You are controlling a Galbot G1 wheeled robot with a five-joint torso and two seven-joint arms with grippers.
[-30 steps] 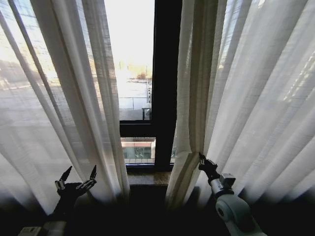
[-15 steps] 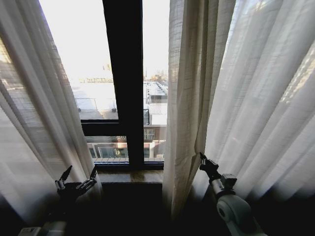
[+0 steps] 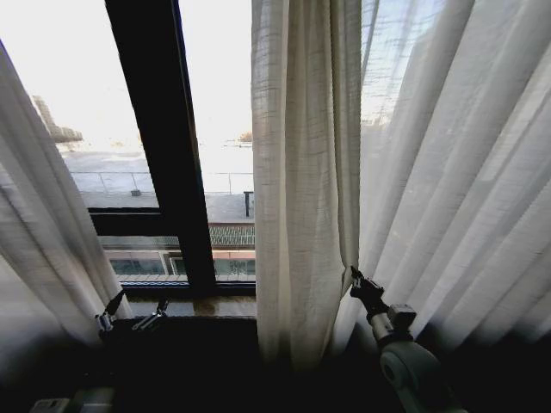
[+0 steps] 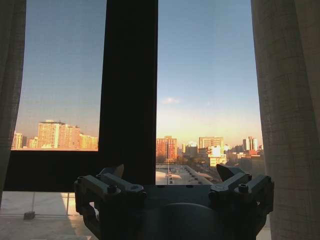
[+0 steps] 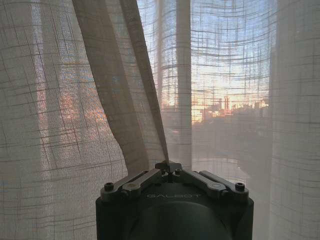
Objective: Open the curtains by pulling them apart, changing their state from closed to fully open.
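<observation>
The bottom of the head view is very dark, so the robot's arms and the low ends of the curtains are hard to see there. The tops of the curtains are cut off at the picture's edge.

The right claw [image 3: 355,280] is pinched shut on a fold of the right curtain [image 3: 306,172]. In the right wrist view its two fingers [image 5: 167,167] meet at the tips, and a thin pleat of cloth rises straight up from between them. The rest of that curtain [image 5: 55,100] hangs all around the claw, and the sunlit city and sky show through the thin cloth.

The left claw [image 3: 133,311] is spread wide and holds nothing. It sits low in front of the window sill [image 3: 211,305]. The left curtain [image 3: 43,232] hangs just beside it, on its outer side, and I cannot tell if they touch. In the left wrist view the two fingers [image 4: 107,182] stand well apart, with bare glass and the dark window bar [image 4: 129,90] straight ahead of them.

Between the two claws the window is open to view, with buildings [image 4: 167,147] and sky outside.
</observation>
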